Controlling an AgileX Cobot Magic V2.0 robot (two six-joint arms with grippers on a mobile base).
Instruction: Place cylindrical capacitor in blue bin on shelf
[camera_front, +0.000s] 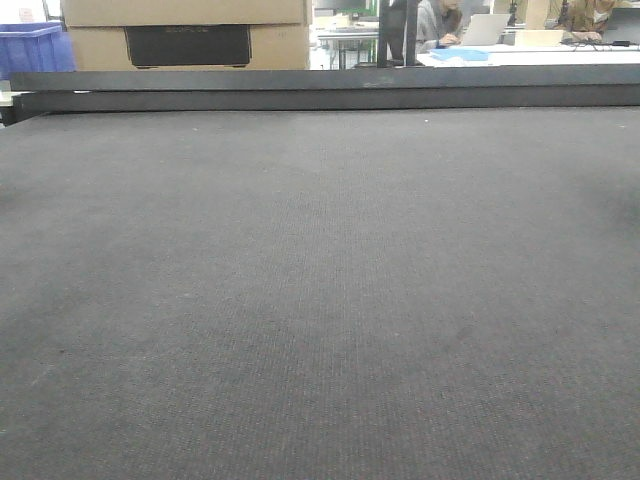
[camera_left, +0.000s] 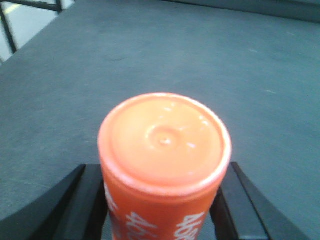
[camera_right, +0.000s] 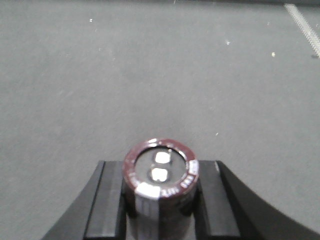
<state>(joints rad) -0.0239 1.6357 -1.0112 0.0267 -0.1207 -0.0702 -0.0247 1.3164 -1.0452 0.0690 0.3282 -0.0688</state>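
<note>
My right gripper (camera_right: 159, 200) is shut on the cylindrical capacitor (camera_right: 160, 170). It is dark brown with a silver stripe and two metal terminals on its top face, and it stands upright between the black fingers (camera_right: 107, 200) above the grey tabletop. My left gripper (camera_left: 162, 205) is shut on an orange cylinder (camera_left: 164, 137) with white lettering, also upright between its black fingers (camera_left: 82, 200). Neither gripper shows in the front view. The stainless steel shelf is out of view.
The dark grey felt tabletop (camera_front: 320, 300) fills the front view, with a dark raised rail (camera_front: 320, 90) along its far edge. Beyond it are a blue crate (camera_front: 30, 45) at far left, a cardboard box (camera_front: 185, 35) and people at desks (camera_front: 520, 35).
</note>
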